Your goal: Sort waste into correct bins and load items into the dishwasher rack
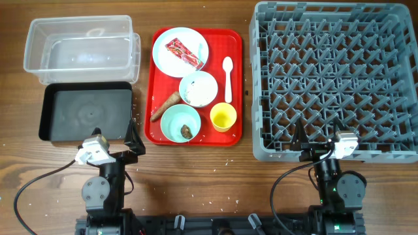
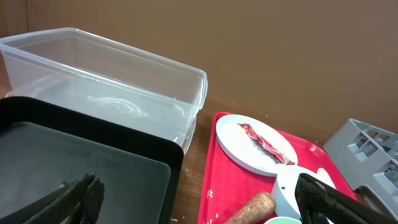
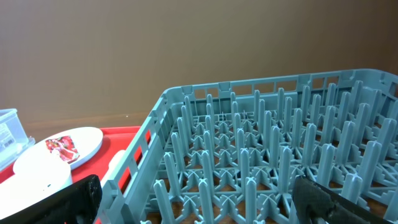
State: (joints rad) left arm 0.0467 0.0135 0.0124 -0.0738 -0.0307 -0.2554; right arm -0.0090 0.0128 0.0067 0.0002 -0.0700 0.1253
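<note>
The clear tub (image 1: 81, 39) and black tray (image 1: 85, 112) sit at the left. The red-and-white wrapper (image 1: 184, 53) lies on the white plate (image 1: 181, 49). The white bowl (image 1: 197, 88) holds white scraps. The teal bowl (image 1: 180, 123) holds a brown lump (image 1: 187, 130). The brown stick (image 1: 166, 106), yellow cup (image 1: 223, 117) and white spoon (image 1: 227, 75) lie beside them. The grey rack (image 1: 333, 78) is at the right. My left gripper (image 1: 115, 130) (image 2: 199, 199) is open at the black tray's near right corner. My right gripper (image 1: 318, 130) (image 3: 202, 199) is open over the rack's near edge.
The dishes and waste sit on a flat red serving tray (image 1: 196, 85) between the bins and the rack. White crumbs are scattered on the wooden table near the tray's front edge. Both arm bases and cables are at the near table edge.
</note>
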